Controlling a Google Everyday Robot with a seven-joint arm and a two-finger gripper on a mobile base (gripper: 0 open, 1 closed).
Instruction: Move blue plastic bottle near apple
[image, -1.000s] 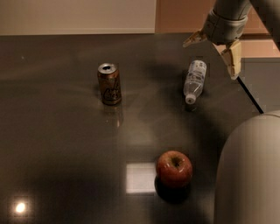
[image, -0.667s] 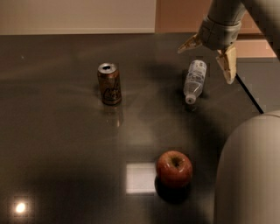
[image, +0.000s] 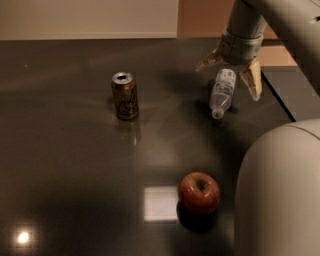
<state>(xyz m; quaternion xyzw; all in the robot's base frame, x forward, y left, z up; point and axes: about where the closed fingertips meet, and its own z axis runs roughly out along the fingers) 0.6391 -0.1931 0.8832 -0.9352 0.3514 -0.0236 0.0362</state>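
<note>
Where the counter (image: 65, 150) runs toward its near edge, the apple (image: 199, 192) sits right of centre, stem dimple up, with a pale rectangular reflection (image: 160, 203) just beside it on the left. A rounded white part of the robot's body (image: 277, 195) covers the near right corner, close to the apple.

Further back and left of centre, a brown drink can (image: 125, 95) stands upright with its top opened, well apart from the apple.

Toward the far right corner, the blue plastic bottle (image: 221, 92) lies on its side, white cap pointing to the near edge, well apart from both apple and can.

The gripper (image: 227, 80) hangs over the bottle's far end on its arm (image: 245, 30). Its fingers (image: 252, 80) are spread wide, one on each side of the bottle. Whether either finger touches the bottle cannot be determined.
</note>
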